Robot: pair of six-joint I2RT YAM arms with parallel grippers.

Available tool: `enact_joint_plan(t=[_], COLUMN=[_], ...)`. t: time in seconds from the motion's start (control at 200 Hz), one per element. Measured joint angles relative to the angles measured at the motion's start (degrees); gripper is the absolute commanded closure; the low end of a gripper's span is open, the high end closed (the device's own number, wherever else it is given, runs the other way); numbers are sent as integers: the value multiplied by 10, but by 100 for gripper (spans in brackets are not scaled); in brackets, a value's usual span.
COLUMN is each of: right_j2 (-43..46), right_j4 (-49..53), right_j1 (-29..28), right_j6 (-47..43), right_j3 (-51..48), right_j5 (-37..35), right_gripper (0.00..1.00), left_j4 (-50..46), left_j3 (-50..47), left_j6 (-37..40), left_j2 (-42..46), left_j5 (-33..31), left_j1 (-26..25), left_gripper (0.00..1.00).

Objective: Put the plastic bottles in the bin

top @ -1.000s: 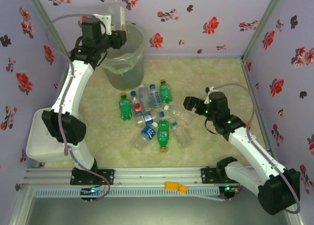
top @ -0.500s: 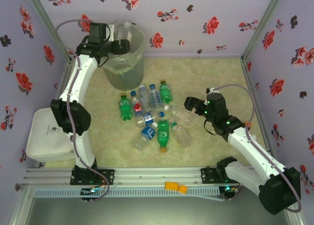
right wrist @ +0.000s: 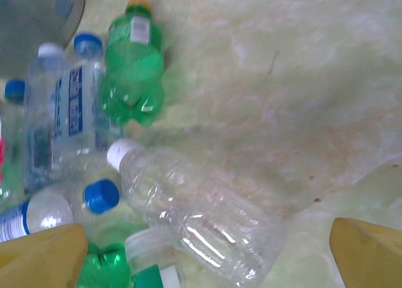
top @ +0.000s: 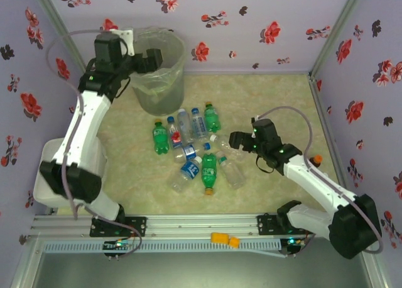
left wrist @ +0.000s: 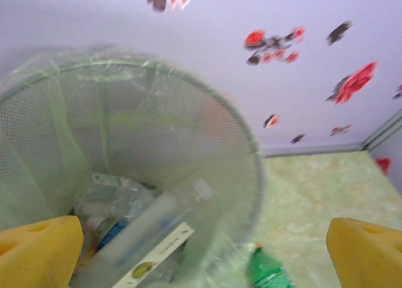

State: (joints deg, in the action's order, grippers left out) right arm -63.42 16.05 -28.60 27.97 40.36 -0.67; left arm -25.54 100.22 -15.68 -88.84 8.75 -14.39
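Evidently, the left gripper (left wrist: 201,256) is held wide and empty above the mouth of the bin (left wrist: 248,149), and a pale-labelled bottle (left wrist: 147,234) is seen lying among others at the bottom, below the fingers. The right gripper (right wrist: 207,256) is likewise spread wide with nothing held. A clear white-capped bottle (right wrist: 201,219) lies just ahead of it, a blue-capped bottle (right wrist: 47,209) sits close beside one finger, and a green bottle (right wrist: 132,68) lies farther ahead. If the jaws were closed off-centre, the round, thin-walled clear bottle could be squeezed out or rolled away. The crowded neighbours could also be nudged or pinched along with it. Over the bin, the loose liner could be snagged and the bin tipped if the left gripper were drawn back too low.
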Motion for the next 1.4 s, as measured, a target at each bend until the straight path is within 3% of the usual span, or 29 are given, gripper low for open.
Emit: enact_joint_plan(t=[0.18,0.39,0.74,1.06,1.4], right_j2=[-64,-150,-309,-413,-423], right_j4=[14,87,191,235,236], right_j1=[-6,-18,-57,-61,-61], right_j6=[-42,-113,-218,-266,-283], right_j3=[28,124,257,317,316], right_j5=[44,55,15,-54,-84], right_gripper=[0,7,11,24,37], left_j4=[116,193,320,396,418], left_j3=[-215,-415,-669,-707,-682], left_j6=[-52,-119,-275,-336,-335], left_j2=[148,247,285,239,226], left_j5=[16,18,-33,-62,-69], left_j1=[-24,-71,-183,-205,-224], left_gripper=[0,0,0,0,0])
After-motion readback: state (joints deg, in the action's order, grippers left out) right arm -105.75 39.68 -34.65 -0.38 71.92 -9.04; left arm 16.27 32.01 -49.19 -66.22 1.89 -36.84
